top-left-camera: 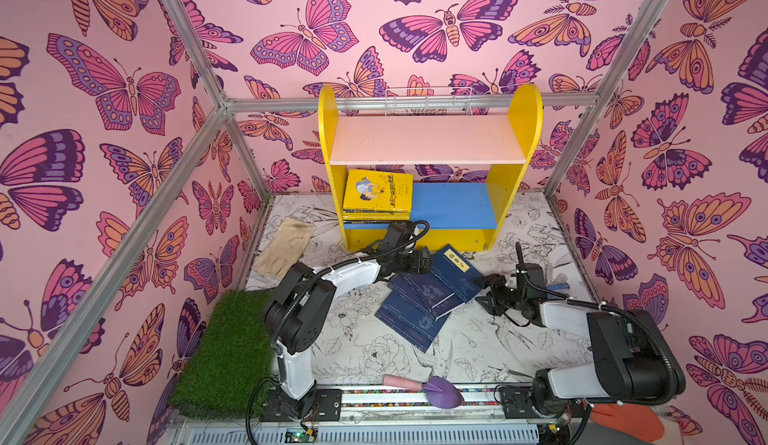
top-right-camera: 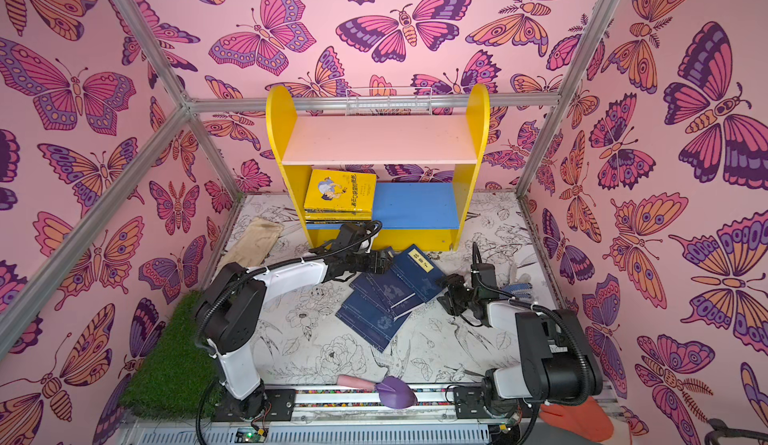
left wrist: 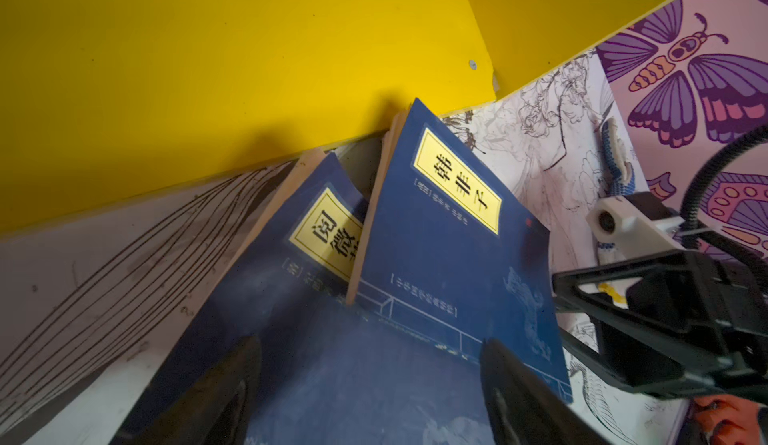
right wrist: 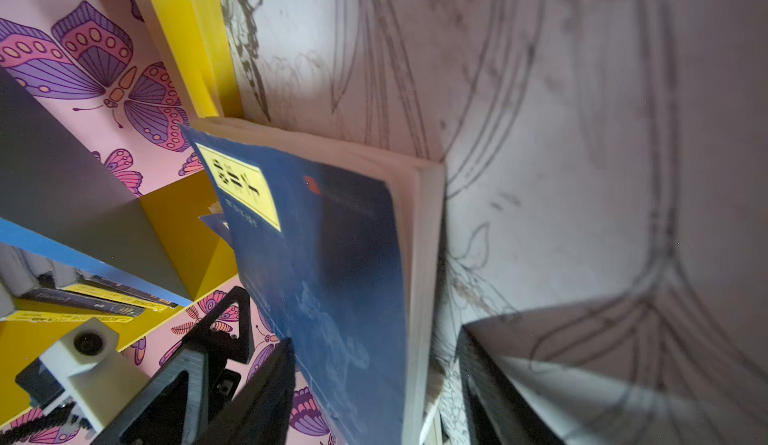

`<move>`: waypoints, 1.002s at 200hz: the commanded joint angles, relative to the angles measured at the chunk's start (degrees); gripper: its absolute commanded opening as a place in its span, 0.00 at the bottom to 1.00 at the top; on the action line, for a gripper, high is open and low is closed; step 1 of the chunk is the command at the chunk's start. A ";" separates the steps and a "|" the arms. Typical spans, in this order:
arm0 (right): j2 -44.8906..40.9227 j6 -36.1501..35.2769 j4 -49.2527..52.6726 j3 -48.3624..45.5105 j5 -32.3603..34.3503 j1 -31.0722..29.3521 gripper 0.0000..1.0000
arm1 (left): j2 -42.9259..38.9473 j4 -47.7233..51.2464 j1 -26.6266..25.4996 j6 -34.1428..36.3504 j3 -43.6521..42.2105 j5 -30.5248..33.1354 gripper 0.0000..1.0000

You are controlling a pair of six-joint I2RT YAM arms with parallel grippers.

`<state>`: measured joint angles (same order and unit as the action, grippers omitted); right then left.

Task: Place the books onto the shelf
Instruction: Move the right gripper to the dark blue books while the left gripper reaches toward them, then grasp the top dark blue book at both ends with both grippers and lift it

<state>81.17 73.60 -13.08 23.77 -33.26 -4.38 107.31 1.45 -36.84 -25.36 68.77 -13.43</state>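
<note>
The shelf (top-left-camera: 524, 131) stands at the back, and a stack of yellow books (top-left-camera: 378, 193) lies flat on the left of its blue lower board (top-left-camera: 453, 206). Several navy books (top-left-camera: 419, 310) lie fanned on the table in front of it. The topmost navy book (top-left-camera: 457, 272) shows a yellow label and leans tilted. My left gripper (top-left-camera: 426, 261) (left wrist: 370, 341) is open, its fingers spread wide just above a navy cover. My right gripper (top-left-camera: 483, 287) (right wrist: 376, 335) is open too. It straddles the right edge of the labelled book (right wrist: 332, 264), with gaps on both sides.
A white wire basket (top-left-camera: 428, 100) hangs behind the shelf. A beige cloth (top-left-camera: 284, 247) and a green grass mat (top-left-camera: 224, 351) lie at the left. At the front edge rests a purple trowel (top-left-camera: 440, 391), with an orange glove (top-left-camera: 623, 422) at the front right.
</note>
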 commanded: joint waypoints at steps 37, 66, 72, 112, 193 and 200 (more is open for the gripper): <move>5.69 -7.55 11.70 4.51 -5.84 0.62 0.63 | 2.56 -0.07 -1.28 3.16 -0.33 -0.38 0.81; 6.95 -6.87 6.74 4.62 -8.46 0.51 0.61 | 2.29 -0.02 -1.59 4.65 -2.47 -1.65 0.74; 6.81 -6.54 5.17 4.44 -8.88 0.49 0.60 | 2.32 0.03 -1.61 5.23 -2.73 -2.71 0.73; 5.44 -4.84 -3.38 4.50 -10.93 0.42 0.54 | 2.62 0.49 -1.84 8.13 -4.08 -10.36 0.68; -1.18 -9.34 1.48 8.82 -8.41 0.38 0.31 | 0.62 0.61 -2.70 9.96 -6.90 -17.02 0.64; -1.64 -9.32 1.32 8.75 -7.80 0.43 0.26 | 0.38 0.52 -2.71 10.14 -7.14 -17.19 0.64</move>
<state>82.06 66.04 -12.10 30.28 -43.27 -4.10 108.22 -1.76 -38.76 -16.56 64.25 -27.44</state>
